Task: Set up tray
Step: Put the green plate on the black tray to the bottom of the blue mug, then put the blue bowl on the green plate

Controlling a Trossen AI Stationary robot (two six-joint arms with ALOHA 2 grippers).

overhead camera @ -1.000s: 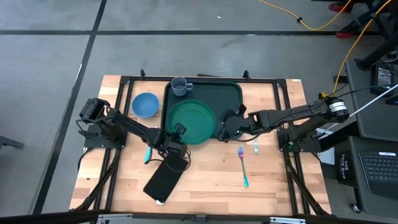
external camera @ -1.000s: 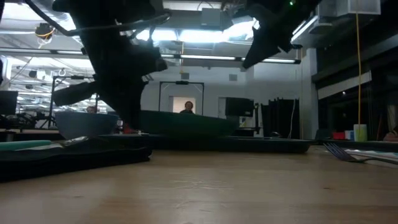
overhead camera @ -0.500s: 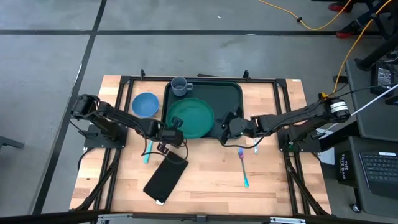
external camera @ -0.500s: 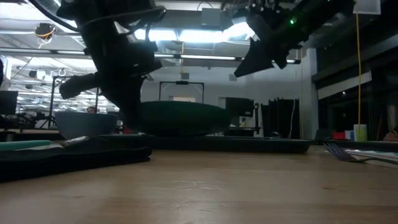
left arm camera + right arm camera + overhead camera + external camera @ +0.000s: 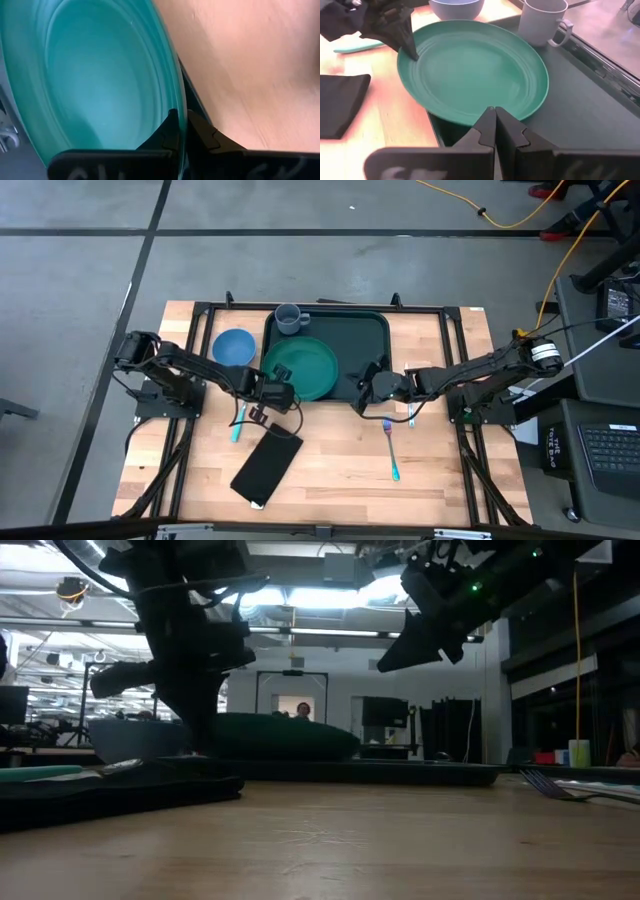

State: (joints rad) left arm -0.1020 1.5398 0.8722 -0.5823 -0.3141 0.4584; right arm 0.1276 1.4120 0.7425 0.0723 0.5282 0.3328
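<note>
The dark green tray (image 5: 366, 340) lies at the table's far middle. The round green plate (image 5: 300, 366) sits over its near-left part, and the plate's near-left edge juts past the tray rim (image 5: 436, 129) over the wood. My left gripper (image 5: 277, 392) is shut on that jutting edge. My right gripper (image 5: 362, 384) hovers shut over the tray's near rim, just right of the plate; in the low view it (image 5: 392, 652) hangs well above the table. A grey mug (image 5: 290, 318) stands in the tray's far-left corner. My left gripper pinches the plate's rim (image 5: 181, 107) on its near-left side, one finger (image 5: 167, 132) over the face and one (image 5: 202, 132) under it. The fingers (image 5: 404, 35) come in from the table's left, slanting down. The plate's far-right part lies in the tray.
A blue bowl (image 5: 234, 347) stands left of the tray. A flat black rectangle (image 5: 266, 468) lies near the left arm, with a teal-handled utensil (image 5: 237, 427) beside it. A teal-handled fork (image 5: 390, 447) and a silver utensil (image 5: 410, 416) lie near the right gripper.
My left gripper has drawn back toward the table's left and far side, dragging the plate a little leftward across the tray. The plate's held side rose, then sank somewhat. My right gripper has sunk slightly.
</note>
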